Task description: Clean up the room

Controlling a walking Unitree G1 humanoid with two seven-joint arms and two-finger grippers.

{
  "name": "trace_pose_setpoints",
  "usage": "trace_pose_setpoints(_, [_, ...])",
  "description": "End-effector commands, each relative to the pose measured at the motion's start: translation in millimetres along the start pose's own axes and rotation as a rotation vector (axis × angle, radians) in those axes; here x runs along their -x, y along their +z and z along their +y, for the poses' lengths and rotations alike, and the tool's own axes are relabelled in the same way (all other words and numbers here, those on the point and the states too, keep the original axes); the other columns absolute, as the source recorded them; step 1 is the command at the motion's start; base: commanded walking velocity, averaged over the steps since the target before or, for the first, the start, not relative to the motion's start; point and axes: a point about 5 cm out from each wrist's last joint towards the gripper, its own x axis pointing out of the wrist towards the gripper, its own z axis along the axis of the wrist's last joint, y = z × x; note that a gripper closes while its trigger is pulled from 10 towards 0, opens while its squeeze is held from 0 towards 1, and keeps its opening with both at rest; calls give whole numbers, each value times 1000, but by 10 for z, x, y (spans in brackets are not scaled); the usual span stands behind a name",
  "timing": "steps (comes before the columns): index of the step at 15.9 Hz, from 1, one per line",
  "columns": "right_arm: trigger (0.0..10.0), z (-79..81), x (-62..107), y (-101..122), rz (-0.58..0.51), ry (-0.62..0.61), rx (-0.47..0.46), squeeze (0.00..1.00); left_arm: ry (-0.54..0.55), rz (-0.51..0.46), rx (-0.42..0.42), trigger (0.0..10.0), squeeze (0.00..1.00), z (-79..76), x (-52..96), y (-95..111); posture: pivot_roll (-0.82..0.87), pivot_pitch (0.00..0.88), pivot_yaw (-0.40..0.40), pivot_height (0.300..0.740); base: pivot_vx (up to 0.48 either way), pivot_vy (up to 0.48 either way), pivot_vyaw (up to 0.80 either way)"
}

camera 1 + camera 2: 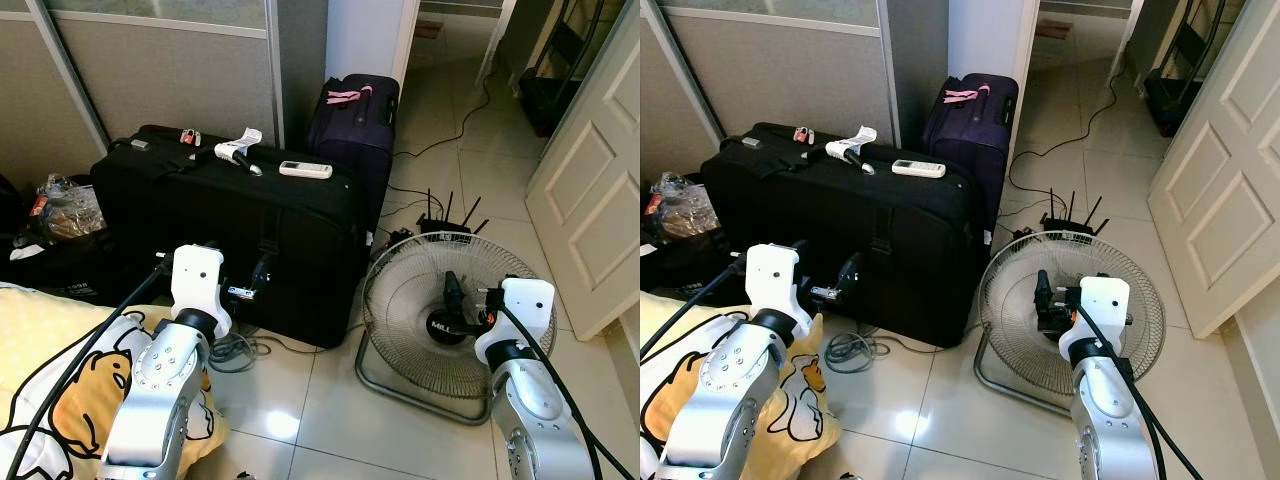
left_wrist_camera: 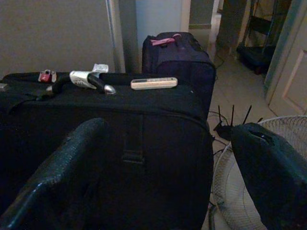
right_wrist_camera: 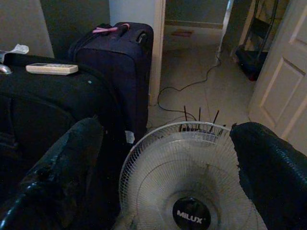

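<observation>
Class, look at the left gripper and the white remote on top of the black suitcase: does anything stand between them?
Nothing visible does. The left gripper, fingers open, faces the front of the black suitcase. The remote lies higher, on the suitcase's top, with open air above it.

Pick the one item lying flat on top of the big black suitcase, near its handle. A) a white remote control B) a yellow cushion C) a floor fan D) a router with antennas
A: the white remote control lies on top of the black suitcase, just beside its handle; the router and the fan stand on the floor.
</observation>
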Motion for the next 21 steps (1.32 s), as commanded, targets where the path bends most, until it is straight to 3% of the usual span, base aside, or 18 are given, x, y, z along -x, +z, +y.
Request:
trace_pose_setpoints(1, [10000, -68, 415, -381, 169, 51, -16, 0, 305, 233, 73, 10000, 0, 205, 615, -523, -41, 0, -21, 740, 0, 0, 0])
trace_pose_setpoints(5, [10000, -68, 415, -381, 169, 51, -16, 0, 305, 233, 73, 10000, 0, 205, 615, -523, -41, 0, -21, 740, 0, 0, 0])
trace_pose_setpoints(8, [10000, -89, 365, -493, 198, 36, -24, 0, 255, 198, 56, 10000, 0, 198, 500, -439, -32, 0, -10, 740, 0, 0, 0])
trace_pose_setpoints(9, [10000, -80, 349, -459, 178, 79, -15, 898, 230, 191, 78, 10000, 0, 170, 505, -416, -31, 0, -8, 740, 0, 0, 0])
trace_pose_setpoints(10, [10000, -44, 333, -436, 158, 115, 5, 1000, 232, 187, 60, 10000, 0, 167, 508, -389, -27, 0, -6, 740, 0, 0, 800])
trace_pose_setpoints(11, [10000, -25, 314, -413, 135, 133, 16, 1000, 233, 178, 50, 10000, 110, 171, 498, -374, -23, 0, -7, 740, 0, 0, 800])
trace_pose_setpoints(12, [10000, -8, 290, -360, 100, 139, 26, 1000, 299, 116, 5, 10000, 973, 225, 485, -309, -21, 0, -6, 740, 0, 0, 800])
trace_pose_setpoints(13, [10000, 10, 278, -334, 93, 156, 14, 1000, 325, 60, 13, 10000, 1000, 260, 466, -265, -20, 0, -5, 740, 0, 0, 800])
trace_pose_setpoints(14, [10000, 24, 270, -315, 87, 172, 4, 1000, 345, 44, 14, 10000, 1000, 280, 462, -244, -19, 0, -5, 740, 0, 0, 800])
trace_pose_setpoints(15, [10000, 69, 257, -269, 64, 221, -17, 1000, 255, 14, -10, 10000, 1000, 255, 429, -176, -18, 0, -1, 740, 0, 0, 800])
trace_pose_setpoints(16, [10000, 78, 254, -265, 59, 231, -3, 1000, 277, 47, -54, 10000, 1000, 287, 430, -172, -19, 0, 2, 740, 0, 0, 800])
trace_pose_setpoints(17, [10000, 85, 256, -269, 62, 232, -2, 1000, 250, 37, -25, 10000, 365, 268, 437, -171, -23, 0, 4, 740, 0, 0, 800])
trace_pose_setpoints(18, [10000, 94, 256, -271, 65, 239, 2, 1000, 233, 28, -35, 10000, 0, 251, 438, -173, -25, 0, 6, 740, 0, 0, 800])
trace_pose_setpoints(20, [10000, 121, 250, -270, 68, 258, 15, 1000, 204, 38, -82, 10000, 0, 178, 425, -190, -30, 0, 13, 740, 0, 0, 800])
trace_pose_setpoints(21, [10000, 169, 227, -278, 75, 264, 16, 1000, 194, 50, -68, 10000, 0, 169, 417, -200, -32, 0, 25, 740, 0, 0, 800])
